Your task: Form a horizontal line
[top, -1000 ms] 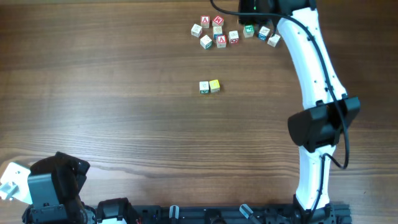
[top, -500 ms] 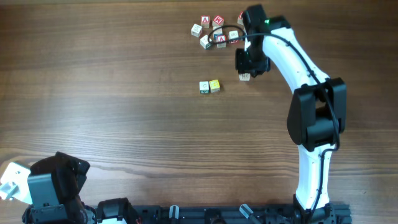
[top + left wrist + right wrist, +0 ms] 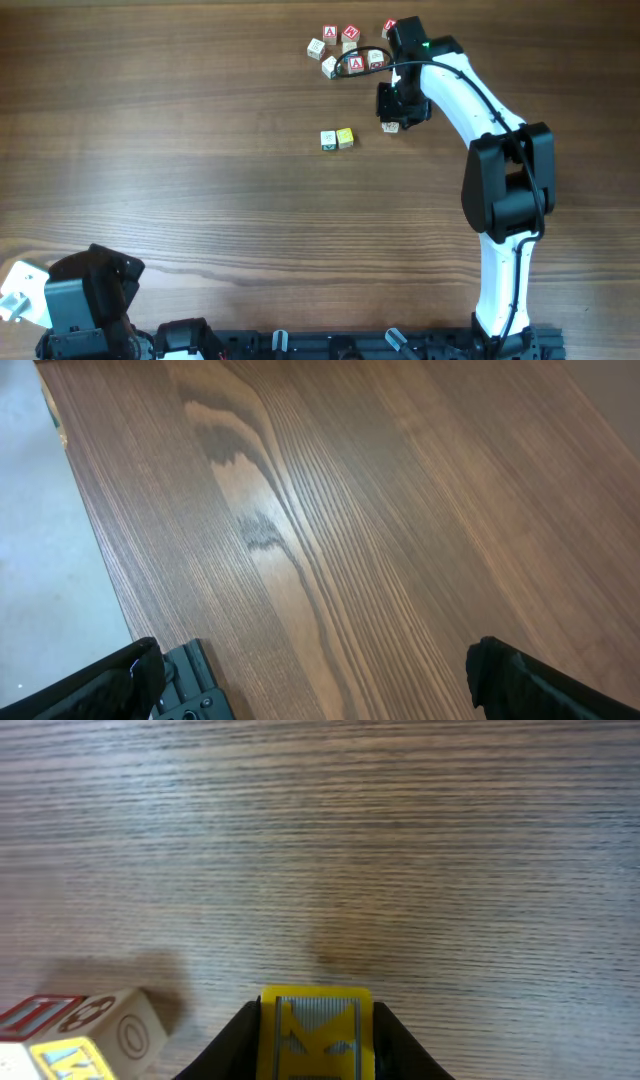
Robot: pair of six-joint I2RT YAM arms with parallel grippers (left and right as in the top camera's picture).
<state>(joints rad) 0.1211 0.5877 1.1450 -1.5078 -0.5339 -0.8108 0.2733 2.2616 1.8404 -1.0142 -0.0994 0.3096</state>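
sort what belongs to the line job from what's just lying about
job: white wooden cube with green mark; yellow wooden cube beside it; yellow-faced wooden cube held in right pincer
lying about: loose cluster of lettered wooden cubes

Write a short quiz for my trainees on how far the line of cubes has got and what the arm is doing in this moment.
1. True or false: the row already has three cubes.
2. What does the right gripper hold between its fingers? A: a yellow cube. B: a red-lettered cube. C: nothing.
3. Fill in: in the overhead view, the right gripper is to the ____ of the row.

Key: 1 false, it has two; 2 A; 3 right.
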